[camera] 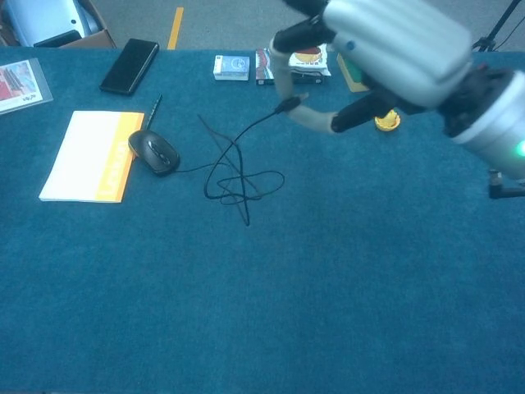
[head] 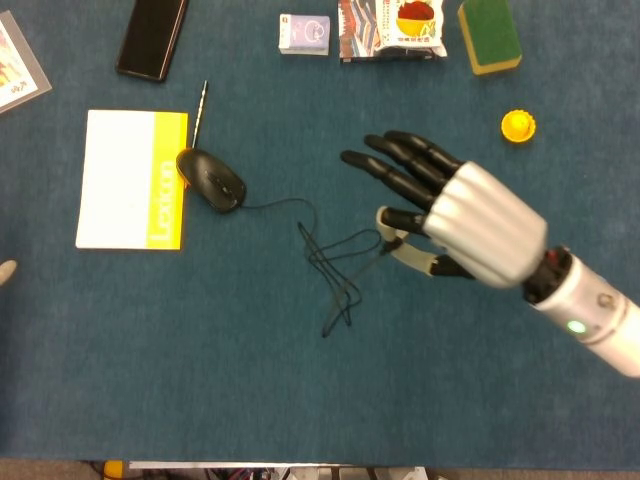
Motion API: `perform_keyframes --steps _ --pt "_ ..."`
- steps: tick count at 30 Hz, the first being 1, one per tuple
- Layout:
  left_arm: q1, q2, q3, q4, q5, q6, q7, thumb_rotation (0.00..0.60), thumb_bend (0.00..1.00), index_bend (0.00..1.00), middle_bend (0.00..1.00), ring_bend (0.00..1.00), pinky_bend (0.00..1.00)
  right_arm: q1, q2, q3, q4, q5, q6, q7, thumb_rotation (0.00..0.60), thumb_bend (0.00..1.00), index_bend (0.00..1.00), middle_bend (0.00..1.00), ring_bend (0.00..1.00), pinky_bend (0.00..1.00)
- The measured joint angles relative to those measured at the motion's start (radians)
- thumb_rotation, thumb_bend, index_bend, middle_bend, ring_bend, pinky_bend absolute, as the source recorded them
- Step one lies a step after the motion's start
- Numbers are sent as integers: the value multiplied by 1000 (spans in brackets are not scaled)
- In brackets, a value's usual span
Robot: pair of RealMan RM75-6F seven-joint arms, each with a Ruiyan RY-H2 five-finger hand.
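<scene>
Worktop [head: 200,380]: dark teal-blue cloth. Right robot hand [head: 462,218]: silver-grey back, black fingers [head: 400,165], cream thumb; green light on white forearm. Mouse [head: 212,180] & cable [head: 335,262]: black. Notebook [head: 130,179]: white w/ yellow strip, white lettering. Phone [head: 152,37]: black. Sponge [head: 488,35]: green top, yellow base. Cap [head: 518,126]: yellow. Snack packet [head: 392,28]: red/white print.

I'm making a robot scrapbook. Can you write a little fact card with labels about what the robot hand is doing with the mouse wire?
right hand: raised above the table, pinching the end of the mouse cable
left hand: not in view
mouse cable: one end lifted, the rest looped in a tangle on the blue table
mouse: black, resting at the edge of the white and yellow book
far edge: phone, card box, snack packet, sponge, yellow cap
</scene>
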Motion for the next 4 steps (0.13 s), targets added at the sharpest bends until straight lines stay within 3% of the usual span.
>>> perform_keyframes --steps 4 --pt "-6 -2 6 -12 2 -6 24 600 22 431 289 331 495 -24 18 -11 -5 -32 29 29 600 311 609 87 0 131"
